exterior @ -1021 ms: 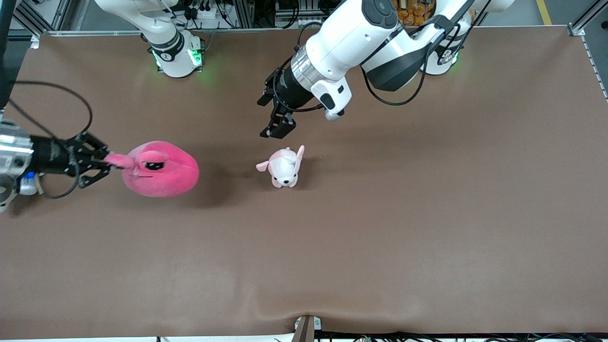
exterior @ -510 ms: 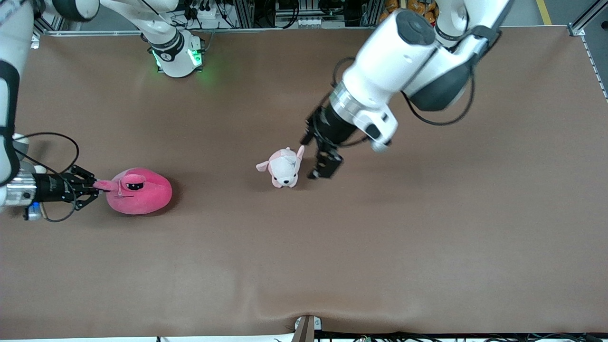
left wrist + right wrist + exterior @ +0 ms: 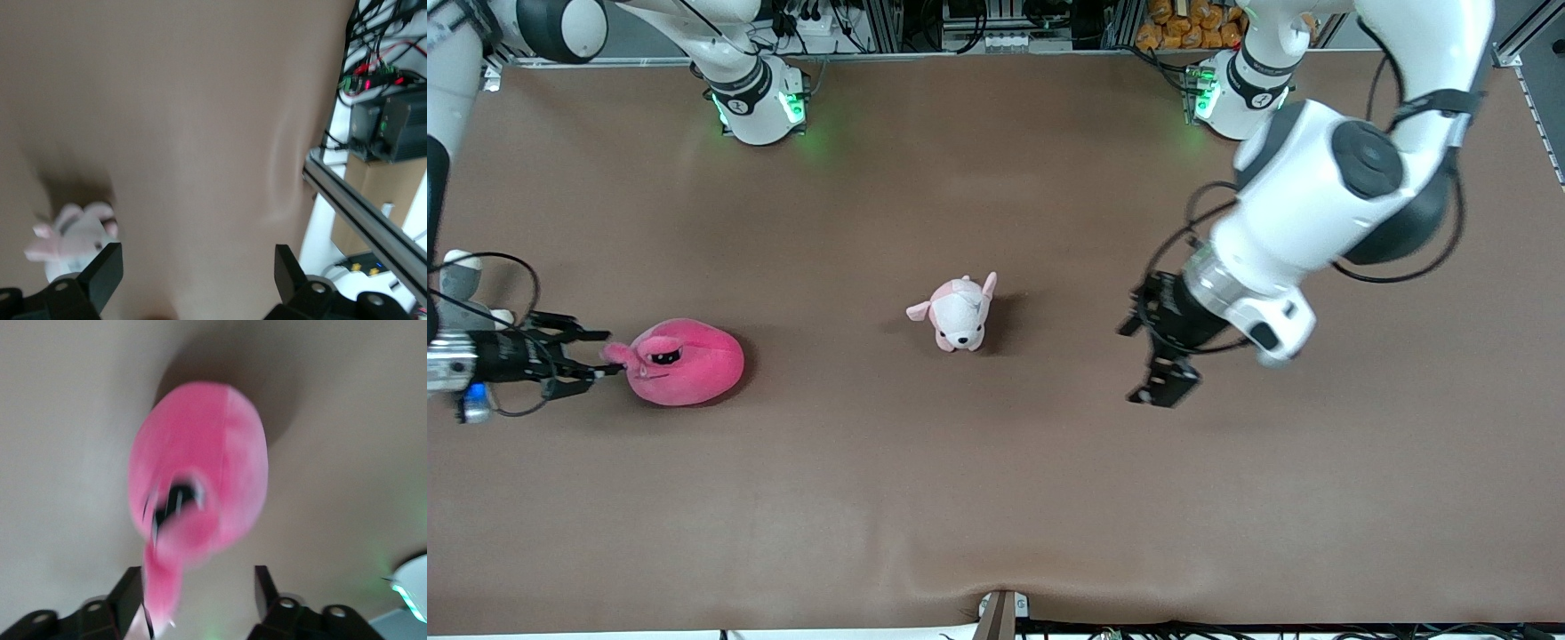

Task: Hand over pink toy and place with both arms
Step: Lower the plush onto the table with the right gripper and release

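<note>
The pink toy (image 3: 685, 363) rests on the brown table toward the right arm's end, eyes up and one ear stretched out. My right gripper (image 3: 601, 355) is low at that ear and open. In the right wrist view the pink toy (image 3: 200, 463) fills the middle. Its ear (image 3: 162, 583) lies against one finger of the right gripper (image 3: 197, 587), with a wide gap to the other. My left gripper (image 3: 1161, 380) hangs open and empty over bare table toward the left arm's end. The left gripper (image 3: 198, 267) shows only table between its fingers.
A small pale pink-and-white puppy plush (image 3: 959, 313) stands mid-table, also in the left wrist view as the puppy plush (image 3: 70, 237). A grey-and-white plush (image 3: 458, 286) lies at the table's edge beside the right arm. The table's metal frame rail (image 3: 360, 213) shows past its edge.
The right arm lowered the pink toy onto the table and opened its jaws off the ear. The left arm swung from above the puppy plush toward its own end of the table.
</note>
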`<state>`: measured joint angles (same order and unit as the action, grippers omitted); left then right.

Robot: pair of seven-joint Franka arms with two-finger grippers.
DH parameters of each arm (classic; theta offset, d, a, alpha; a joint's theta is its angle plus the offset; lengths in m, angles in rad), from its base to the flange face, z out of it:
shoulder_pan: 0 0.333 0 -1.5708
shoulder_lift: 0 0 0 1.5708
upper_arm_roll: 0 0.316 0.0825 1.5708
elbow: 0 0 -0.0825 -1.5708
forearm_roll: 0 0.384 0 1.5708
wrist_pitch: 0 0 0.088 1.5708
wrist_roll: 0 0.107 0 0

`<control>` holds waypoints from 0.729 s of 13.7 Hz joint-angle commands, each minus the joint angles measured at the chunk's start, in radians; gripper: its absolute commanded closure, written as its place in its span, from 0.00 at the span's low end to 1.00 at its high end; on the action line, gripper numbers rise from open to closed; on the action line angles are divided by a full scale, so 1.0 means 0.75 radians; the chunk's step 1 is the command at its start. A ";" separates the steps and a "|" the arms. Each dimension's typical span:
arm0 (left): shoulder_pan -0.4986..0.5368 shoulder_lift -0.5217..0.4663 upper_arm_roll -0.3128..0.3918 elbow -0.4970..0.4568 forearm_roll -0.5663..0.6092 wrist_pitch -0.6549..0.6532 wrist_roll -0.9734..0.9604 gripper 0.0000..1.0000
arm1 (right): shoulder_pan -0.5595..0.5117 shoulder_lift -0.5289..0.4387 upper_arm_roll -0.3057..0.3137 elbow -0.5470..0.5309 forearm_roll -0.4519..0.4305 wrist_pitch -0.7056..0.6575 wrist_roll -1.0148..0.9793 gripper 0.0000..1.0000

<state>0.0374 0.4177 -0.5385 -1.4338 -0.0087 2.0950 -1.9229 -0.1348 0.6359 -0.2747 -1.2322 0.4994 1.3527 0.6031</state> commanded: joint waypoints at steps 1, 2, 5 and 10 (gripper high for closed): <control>0.077 -0.009 -0.016 -0.003 0.024 -0.095 0.191 0.00 | 0.075 -0.032 0.010 0.303 -0.138 -0.212 -0.010 0.00; 0.113 -0.015 -0.016 -0.001 0.024 -0.120 0.260 0.00 | 0.100 -0.076 0.010 0.315 -0.148 -0.231 -0.039 0.00; 0.210 -0.037 -0.020 0.003 0.022 -0.185 0.444 0.00 | 0.236 -0.217 0.008 0.316 -0.285 -0.239 -0.206 0.00; 0.290 -0.066 -0.020 0.003 0.016 -0.302 0.698 0.00 | 0.362 -0.392 0.012 0.303 -0.467 -0.376 -0.584 0.00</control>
<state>0.2312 0.3947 -0.5427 -1.4245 -0.0085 1.9031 -1.4538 0.1343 0.3946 -0.2647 -0.9782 0.2083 1.1091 0.3171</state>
